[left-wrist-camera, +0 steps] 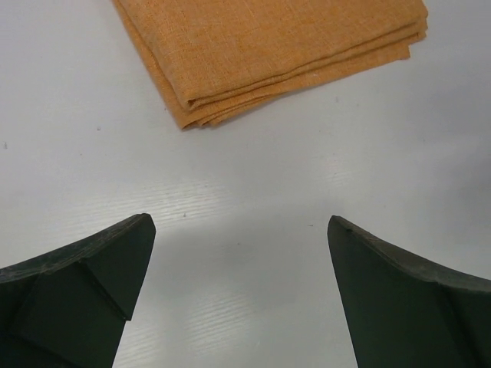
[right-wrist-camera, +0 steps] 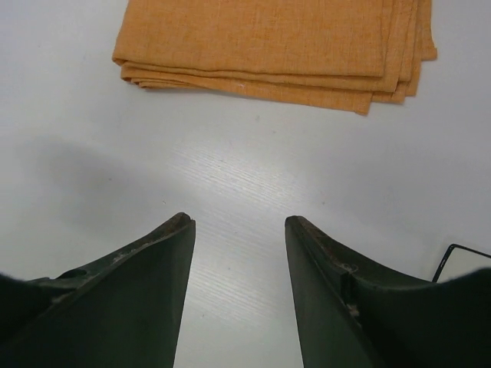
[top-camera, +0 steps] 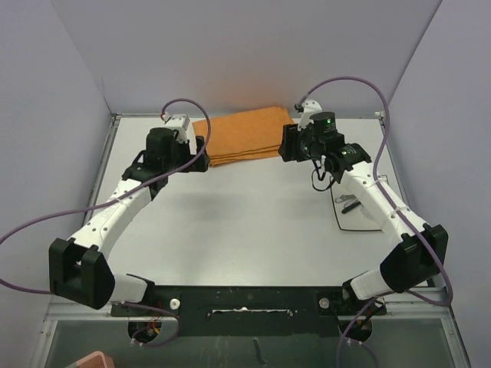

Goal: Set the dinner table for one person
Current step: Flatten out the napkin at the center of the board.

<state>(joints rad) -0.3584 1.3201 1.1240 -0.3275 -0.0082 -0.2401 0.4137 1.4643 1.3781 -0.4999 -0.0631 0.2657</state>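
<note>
Presently found the counter (top-camera: pixel 245 222) to fill the whole work area, flat, pale and matte, with thin metal edging along its sides. Judged it rigid, heavy and fixed in place: nothing to lift or take hold of, only a surface to lay things on. Judged its smooth top likely to let light items slide under a sideways push.

Recorded an orange cloth (top-camera: pixel 242 136) lying folded in several layers at the far middle of the counter, flat, between the two tools and just beyond their tips. Judged it soft, light and limp, liable to unfold or trail if pinched by a single layer. Recommended taking it at a corner or along the stacked edge nearest the tools, with all layers caught together.

Found the left tool (left-wrist-camera: pixel 239 222) spread wide, gripping nothing, poised above bare counter just short of the cloth's near corner. Found the right tool (right-wrist-camera: pixel 239 220) parted by a narrower gap, likewise gripping nothing, above bare counter just short of the cloth's near edge.

Noted a flat square plate (top-camera: pixel 354 220) with a dark rim on the right side of the counter, partly hidden under the right arm, well apart from the cloth. Could not identify the small item lying on it. Judged the setting barely begun.
</note>
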